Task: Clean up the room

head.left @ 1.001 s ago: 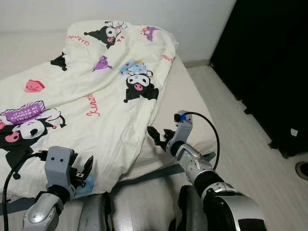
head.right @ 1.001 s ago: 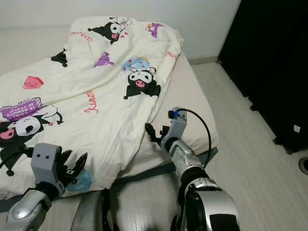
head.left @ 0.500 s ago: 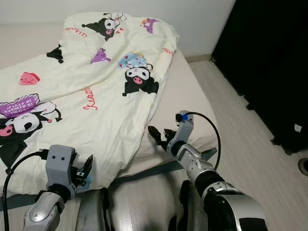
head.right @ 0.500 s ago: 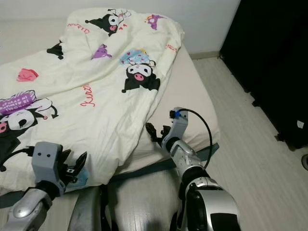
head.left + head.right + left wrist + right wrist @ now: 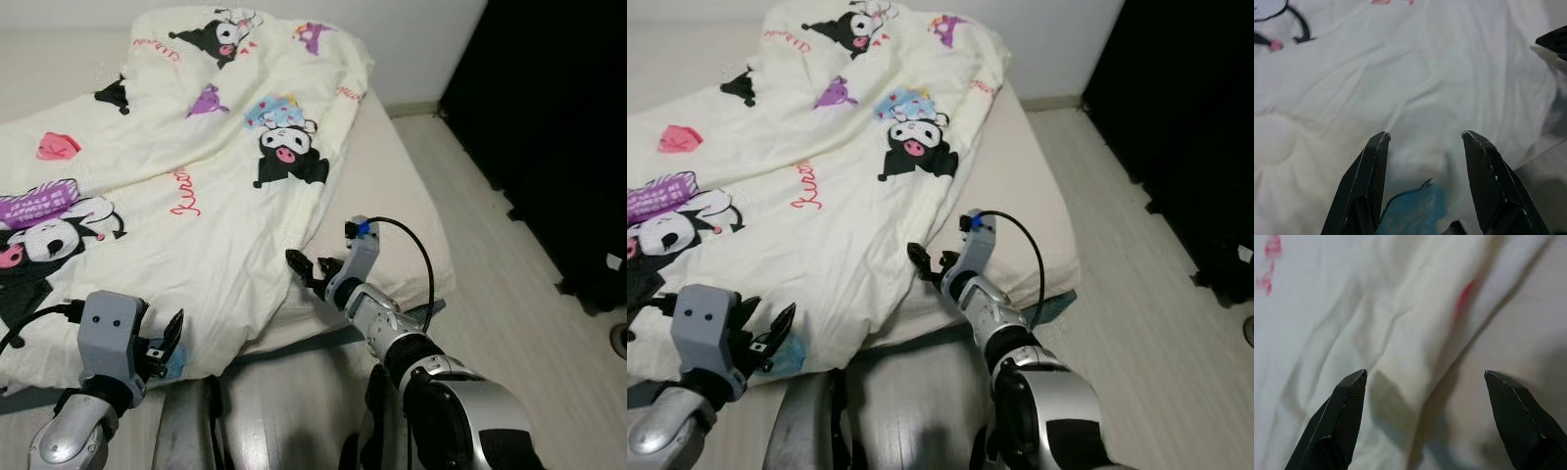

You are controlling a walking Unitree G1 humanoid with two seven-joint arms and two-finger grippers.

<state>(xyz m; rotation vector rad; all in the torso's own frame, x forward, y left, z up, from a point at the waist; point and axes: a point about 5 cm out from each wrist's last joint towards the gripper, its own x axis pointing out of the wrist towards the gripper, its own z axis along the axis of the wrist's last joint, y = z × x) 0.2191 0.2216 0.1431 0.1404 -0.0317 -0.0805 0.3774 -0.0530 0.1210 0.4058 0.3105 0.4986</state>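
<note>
The bed point(image 5: 392, 186) carries a big blanket point(image 5: 186, 196), slanting toward its near edge. The right gripper point(image 5: 306, 267), fingers wide open, sits right at the blanket's loose edge. The left gripper point(image 5: 168, 345), also open, hovers at the near hem.

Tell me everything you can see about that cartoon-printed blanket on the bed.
The blanket is a soft-looking, cream-white quilted cover printed with black-and-white cartoon characters, purple and pink shapes and red script. It lies rumpled and skewed across the mattress, leaving a strip of it bare on the robot's right. Its near edge hangs over the bed's front. The open left gripper is at that near edge by a blue print, and the open right gripper points at its folded side edge.
</note>
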